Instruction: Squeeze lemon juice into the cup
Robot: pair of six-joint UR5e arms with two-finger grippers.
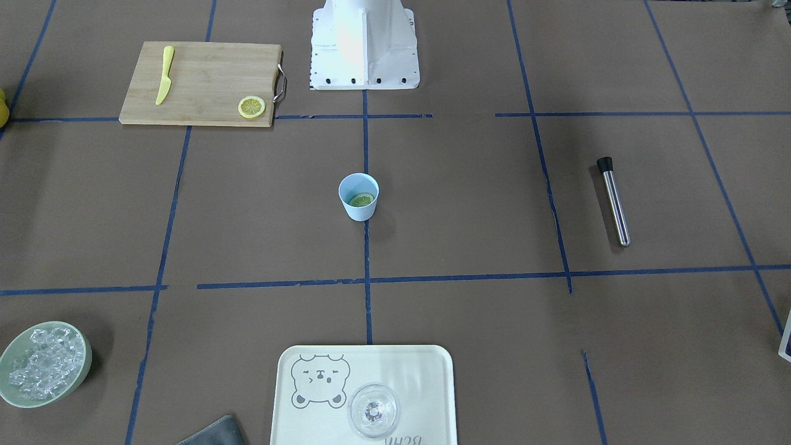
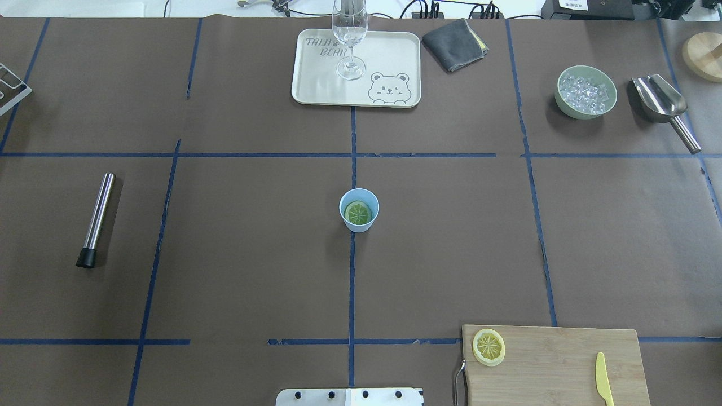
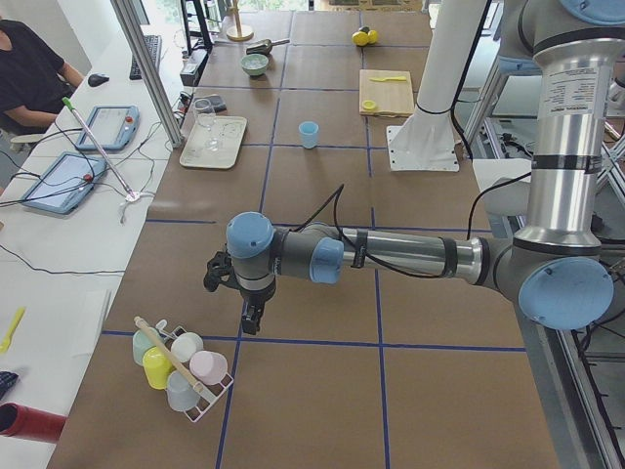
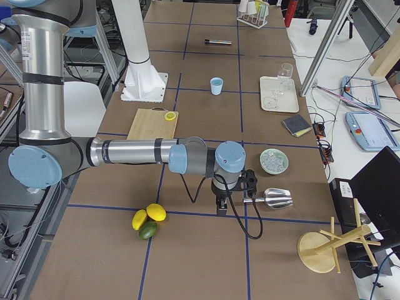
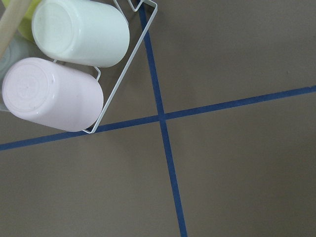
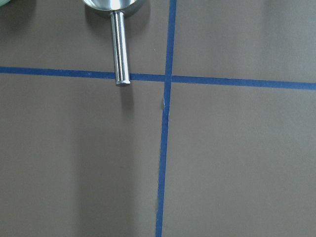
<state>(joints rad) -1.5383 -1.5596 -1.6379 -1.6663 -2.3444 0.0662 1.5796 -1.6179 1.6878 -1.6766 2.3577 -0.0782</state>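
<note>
The light-blue cup stands upright at the table's centre on a blue tape line. A lime slice lies flat inside it. A lemon slice rests on the wooden cutting board. Both arms are far from the cup. My left gripper hangs over the table's left end beside a rack of cups. Over the right end, my right gripper hangs near a metal scoop. Whether either gripper is open or shut I cannot tell; neither wrist view shows fingers.
A yellow knife lies on the board. At the far side are a tray with a clear glass, a grey cloth, a bowl of ice and a scoop. A steel muddler lies left. Whole citrus fruits sit near the right arm.
</note>
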